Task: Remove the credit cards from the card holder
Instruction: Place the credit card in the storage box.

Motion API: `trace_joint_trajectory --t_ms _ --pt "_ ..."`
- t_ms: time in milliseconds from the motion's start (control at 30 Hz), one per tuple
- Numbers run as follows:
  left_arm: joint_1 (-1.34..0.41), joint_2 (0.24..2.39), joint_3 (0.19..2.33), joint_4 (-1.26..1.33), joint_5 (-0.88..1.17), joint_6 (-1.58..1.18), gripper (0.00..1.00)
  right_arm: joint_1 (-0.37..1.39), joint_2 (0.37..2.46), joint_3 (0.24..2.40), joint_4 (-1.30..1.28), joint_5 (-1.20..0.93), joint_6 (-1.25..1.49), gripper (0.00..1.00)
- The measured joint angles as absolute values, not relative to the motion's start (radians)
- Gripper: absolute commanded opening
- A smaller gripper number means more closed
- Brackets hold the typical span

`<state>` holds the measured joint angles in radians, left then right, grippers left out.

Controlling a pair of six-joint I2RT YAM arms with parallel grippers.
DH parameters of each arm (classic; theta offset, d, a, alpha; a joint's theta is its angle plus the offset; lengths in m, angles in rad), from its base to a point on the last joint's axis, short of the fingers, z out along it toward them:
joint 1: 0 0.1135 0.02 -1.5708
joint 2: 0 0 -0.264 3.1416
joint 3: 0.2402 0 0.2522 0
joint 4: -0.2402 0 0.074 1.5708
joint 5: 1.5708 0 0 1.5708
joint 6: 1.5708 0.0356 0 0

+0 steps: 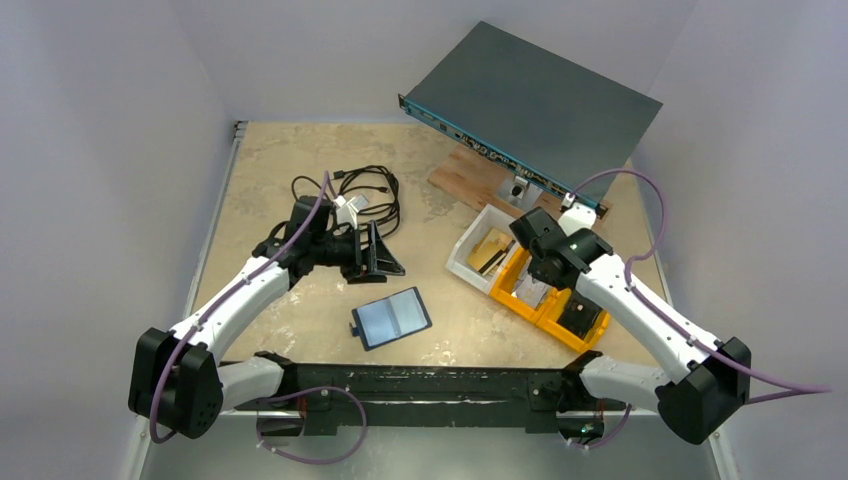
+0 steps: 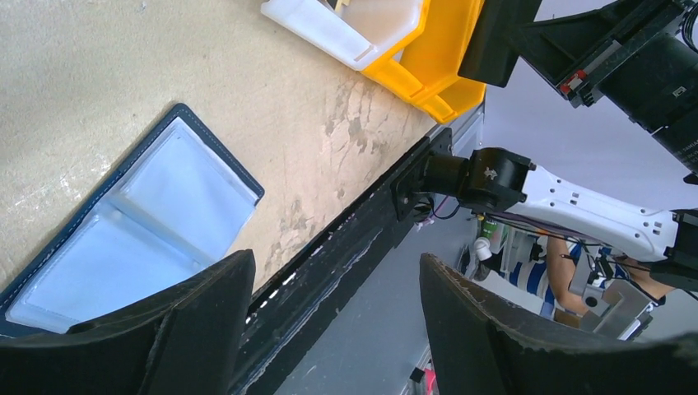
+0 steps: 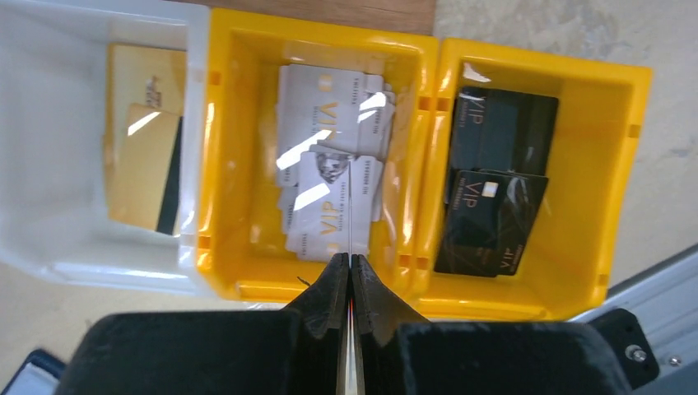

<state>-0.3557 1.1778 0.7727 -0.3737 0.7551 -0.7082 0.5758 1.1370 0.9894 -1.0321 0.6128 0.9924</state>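
The robot's left arm (image 1: pixel 245 288) and right arm (image 1: pixel 640 310) are built of glossy white plastic shells joined by blocky matte black motor housings (image 1: pixel 185 385). A thin purple cable (image 1: pixel 790 387) runs along each. The left gripper (image 2: pixel 333 329) has broad, matte black wedge-shaped fingers (image 2: pixel 206 329). The right gripper (image 3: pixel 350 263) has black fingers that taper to narrow tips.

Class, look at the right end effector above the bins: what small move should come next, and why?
Probably open the right end effector: it is shut on a thin card, seen edge-on, over the middle yellow bin where silver cards already lie.
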Motion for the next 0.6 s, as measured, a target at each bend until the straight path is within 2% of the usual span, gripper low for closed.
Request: trace_joint_trajectory --t_ms 367,600 --pt "-0.356 1.178 0.773 -0.39 0.753 -0.687 0.73 0.541 1.194 1.016 -1.262 0.707 1.163 0.0" --pt "-0.356 1.178 0.773 -0.391 0.753 -0.687 0.72 0.509 1.129 0.973 -1.306 0.713 1.295 0.0"
